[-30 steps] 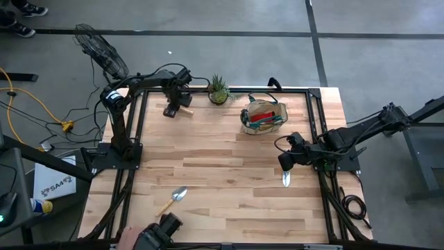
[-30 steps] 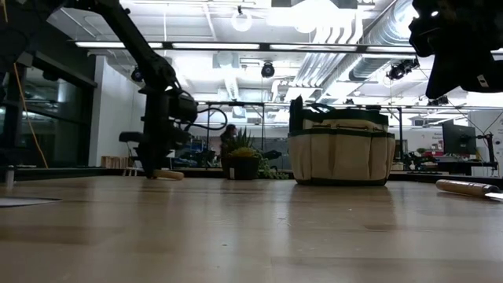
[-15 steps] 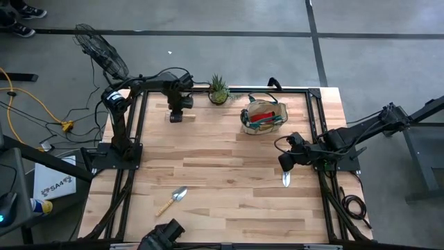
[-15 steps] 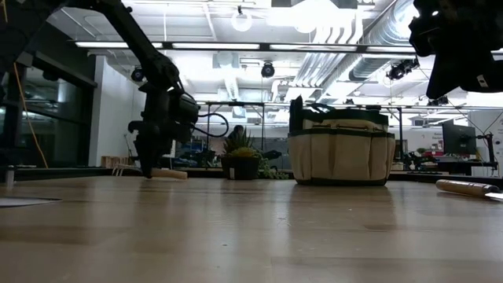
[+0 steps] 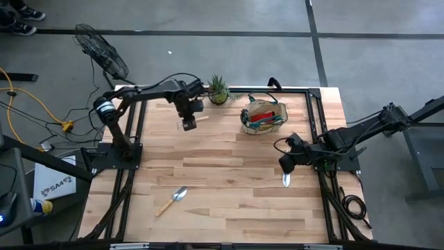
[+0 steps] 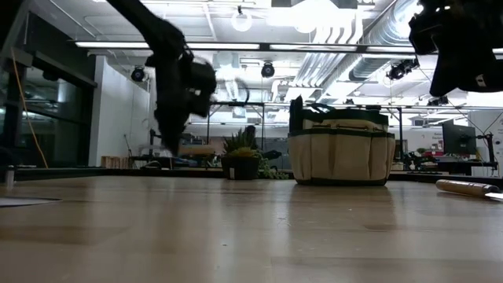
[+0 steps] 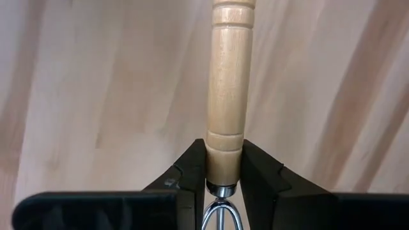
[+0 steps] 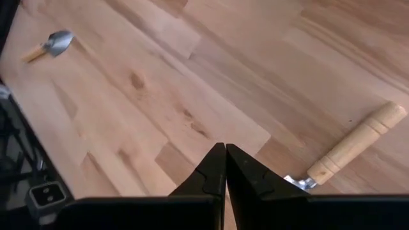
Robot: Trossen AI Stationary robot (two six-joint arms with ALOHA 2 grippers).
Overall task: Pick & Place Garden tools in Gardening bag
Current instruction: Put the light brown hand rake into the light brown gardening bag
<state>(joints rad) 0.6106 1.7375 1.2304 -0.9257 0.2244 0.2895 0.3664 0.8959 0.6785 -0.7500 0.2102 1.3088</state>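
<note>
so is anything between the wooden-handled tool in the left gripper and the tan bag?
Nothing on the direct line. The left gripper holds the wooden-handled tool above bare table, and the tan fabric gardening bag sits further along the far edge. The spiky green potted plant stands just off that line, closer to the far edge.

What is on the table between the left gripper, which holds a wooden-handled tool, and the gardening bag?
In the high view, the potted plant stands near that line, slightly behind it, between left gripper and gardening bag.

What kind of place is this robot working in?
Probably an industrial lab or workshop: exposed ducts and strip lights overhead, a bare concrete floor around the table, and a standing fan beside it.
</note>
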